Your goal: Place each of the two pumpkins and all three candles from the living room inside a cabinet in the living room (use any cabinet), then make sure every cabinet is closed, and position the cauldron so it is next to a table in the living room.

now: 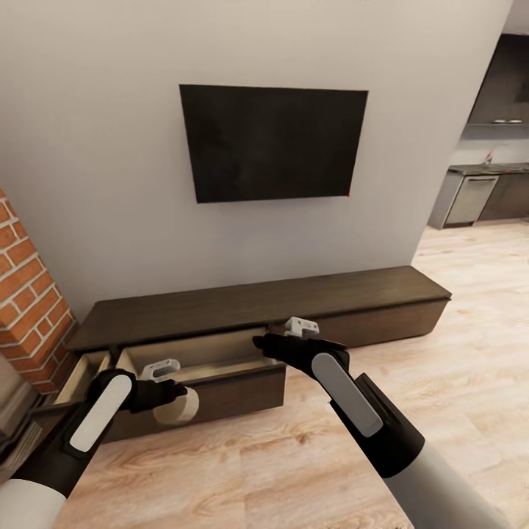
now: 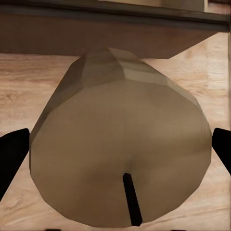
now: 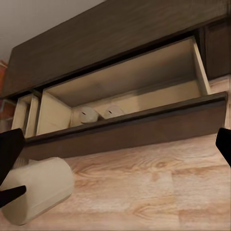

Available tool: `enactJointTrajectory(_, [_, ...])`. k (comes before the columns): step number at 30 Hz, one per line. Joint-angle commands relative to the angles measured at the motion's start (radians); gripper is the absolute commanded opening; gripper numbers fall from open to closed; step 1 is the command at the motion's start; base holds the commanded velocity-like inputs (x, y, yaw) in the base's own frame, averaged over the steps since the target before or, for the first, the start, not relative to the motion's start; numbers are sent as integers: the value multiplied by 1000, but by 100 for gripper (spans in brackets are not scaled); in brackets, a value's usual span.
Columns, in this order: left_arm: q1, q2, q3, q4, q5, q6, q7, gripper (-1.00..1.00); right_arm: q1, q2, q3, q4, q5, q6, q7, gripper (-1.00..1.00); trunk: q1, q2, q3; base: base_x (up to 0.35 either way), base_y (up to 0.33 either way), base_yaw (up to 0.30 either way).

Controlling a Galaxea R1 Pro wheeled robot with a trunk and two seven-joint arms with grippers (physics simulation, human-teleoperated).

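Note:
The dark-brown cabinet (image 1: 294, 300) runs along the wall with its wide drawer (image 1: 213, 351) pulled out. Two candles (image 3: 88, 114) (image 3: 114, 111) lie inside that drawer (image 3: 144, 91) against its front wall. My left gripper (image 1: 176, 400) is shut on a third candle (image 1: 178, 408), held on its side just in front of the drawer front. That cream-tan candle (image 2: 120, 139) sits between the black fingers (image 2: 12, 154), its dark wick toward the camera. My right gripper (image 1: 263, 344) hangs open over the drawer's right end, nothing between its fingertips (image 3: 224, 144). The pumpkins are out of view.
A narrow drawer (image 1: 81, 375) at the cabinet's left end also stands open. A brick column (image 1: 29, 308) rises at the left, and a black TV (image 1: 272, 143) hangs above the cabinet. Grey kitchen units (image 1: 474, 197) stand far right. Wooden floor (image 1: 441, 353) spreads in front.

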Motion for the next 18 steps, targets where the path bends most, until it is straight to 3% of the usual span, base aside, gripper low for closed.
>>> enactJointTrajectory(1, [-1,1,-2,-1,12,0,11,-100,-1,0,2,-1,-8,0,-8,100,-4,7,2,0,0,-245])
enactJointTrajectory(11, [-1,1,-2,-1,12,0,10,-100,-1,0,2,-2,-3,0,-6,100,-42,77,34,0,0,-266])
enactJointTrajectory(18, [-1,1,-2,-2,12,0,10,-100,-1,0,3,0,2,0,-9,100,-54,98,43,0,0,-64])
